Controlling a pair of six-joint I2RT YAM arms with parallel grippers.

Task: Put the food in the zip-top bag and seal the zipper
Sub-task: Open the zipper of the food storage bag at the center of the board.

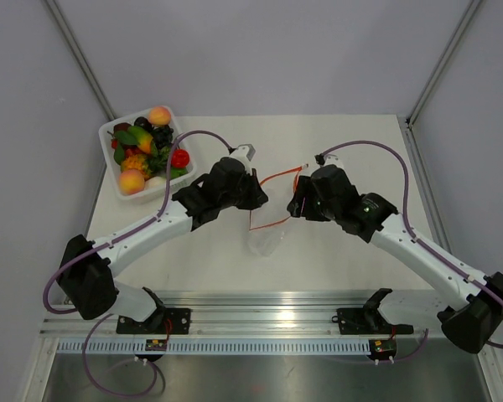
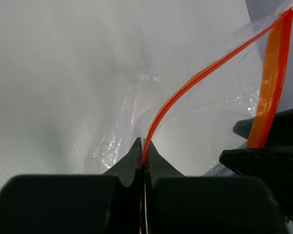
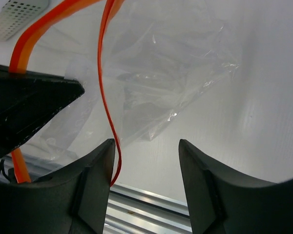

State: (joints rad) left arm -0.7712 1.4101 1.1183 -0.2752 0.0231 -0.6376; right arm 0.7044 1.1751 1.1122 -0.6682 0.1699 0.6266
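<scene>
The clear zip-top bag [image 1: 268, 239] hangs crumpled between my two grippers, lifted over the table's middle. Its red zipper [image 1: 278, 177] runs between them. My left gripper [image 2: 144, 156] is shut on one lip of the zipper [image 2: 195, 80]. My right gripper [image 3: 146, 146] stands open; a red zipper lip [image 3: 103, 73] hangs against the inner face of its left finger, not pinched. The bag [image 3: 171, 63] looks empty. The food [image 1: 147, 146], glossy toy fruits including a peach [image 1: 158, 115] and a red round one [image 1: 180, 157], lies in the tray at back left.
The white tray [image 1: 127, 194] of several toy fruits sits at the table's back left corner, just left of my left arm [image 1: 151, 226]. A metal rail [image 1: 268, 301] runs along the near edge. Grey walls close in the back and sides.
</scene>
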